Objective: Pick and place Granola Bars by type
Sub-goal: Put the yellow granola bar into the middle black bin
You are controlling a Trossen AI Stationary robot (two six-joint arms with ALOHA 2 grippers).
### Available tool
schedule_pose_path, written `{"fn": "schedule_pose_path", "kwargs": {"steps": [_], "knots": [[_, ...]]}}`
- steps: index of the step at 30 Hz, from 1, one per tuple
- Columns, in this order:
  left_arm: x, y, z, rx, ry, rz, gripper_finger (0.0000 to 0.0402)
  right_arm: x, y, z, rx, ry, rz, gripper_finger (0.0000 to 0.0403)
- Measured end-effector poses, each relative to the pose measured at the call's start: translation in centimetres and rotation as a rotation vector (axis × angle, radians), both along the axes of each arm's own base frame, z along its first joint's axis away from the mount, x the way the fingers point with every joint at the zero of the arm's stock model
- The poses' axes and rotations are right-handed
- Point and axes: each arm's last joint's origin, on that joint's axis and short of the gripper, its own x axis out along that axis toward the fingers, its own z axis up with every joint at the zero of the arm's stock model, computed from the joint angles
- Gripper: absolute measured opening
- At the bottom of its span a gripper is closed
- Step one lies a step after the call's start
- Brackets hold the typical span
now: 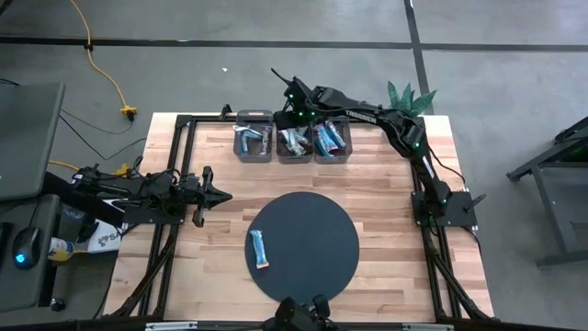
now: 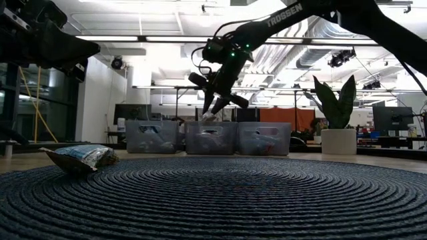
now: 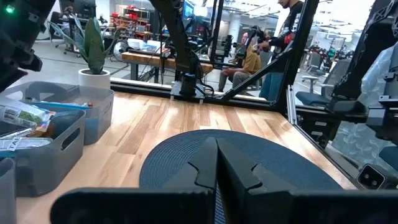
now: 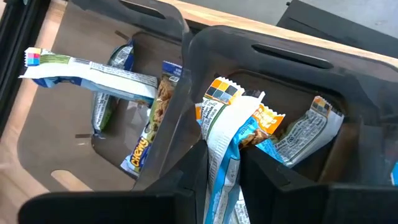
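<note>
We see a blue granola bar point(image 4: 221, 165) clamped in the right gripper point(image 1: 287, 99) above the middle bin point(image 1: 295, 153) at the table's far edge; another bar point(image 1: 261, 248) lies on the round mat point(image 1: 312, 248); the left gripper point(image 1: 213, 194) waits, closed, at left.

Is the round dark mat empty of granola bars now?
No, one blue granola bar lies on the left part of the round mat.

Glossy foil-wrapped granola bars point(image 4: 224, 143), matt grey plastic bins point(image 1: 294, 147), smooth wooden table point(image 1: 395, 221), ribbed woven mat point(image 1: 312, 239)
</note>
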Motion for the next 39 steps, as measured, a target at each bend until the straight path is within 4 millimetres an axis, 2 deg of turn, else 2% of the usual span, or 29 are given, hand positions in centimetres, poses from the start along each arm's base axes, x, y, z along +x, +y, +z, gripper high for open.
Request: {"fn": "schedule_pose_path", "kwargs": {"steps": [21, 33, 37, 39], "knots": [[0.0, 0.0, 0.0, 0.0, 0.0, 0.0, 0.0001, 0.1, 0.4, -0.1, 0.033, -0.006, 0.065, 0.007], [0.0, 0.0, 0.0, 0.0, 0.0, 0.0, 0.0001, 0.4, 0.9, -0.1, 0.064, -0.025, 0.094, 0.0166], [0.0, 0.0, 0.0, 0.0, 0.001, 0.0, 0.0001, 0.5, 1.1, 0.2, 0.081, -0.053, 0.116, 0.0182], [0.0, 0.0, 0.0, 0.0, 0.0, 0.0, 0.0001, 0.4, 1.2, 1.1, 0.072, -0.083, 0.126, 0.0183]]}}
